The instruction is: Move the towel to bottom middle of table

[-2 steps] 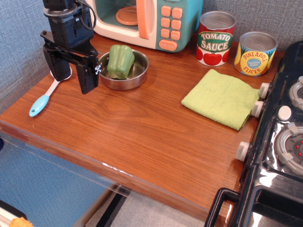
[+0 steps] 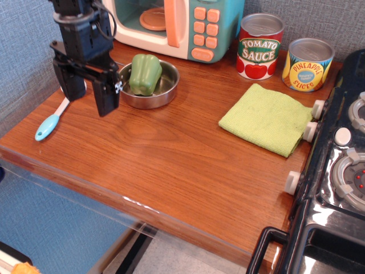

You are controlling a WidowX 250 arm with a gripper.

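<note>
The lime-green towel lies flat on the right side of the reddish-brown table, against the knobs of the black toy stove. My gripper hangs at the far left of the table, beside the steel bowl, far from the towel. Its two black fingers stand apart and hold nothing.
A green bell pepper sits in the steel bowl. A blue-handled spoon lies left of the gripper. A toy microwave, a tomato sauce can and a pineapple can stand along the back.
The gripper has shifted very slightly; the towel and other objects have not moved.
</note>
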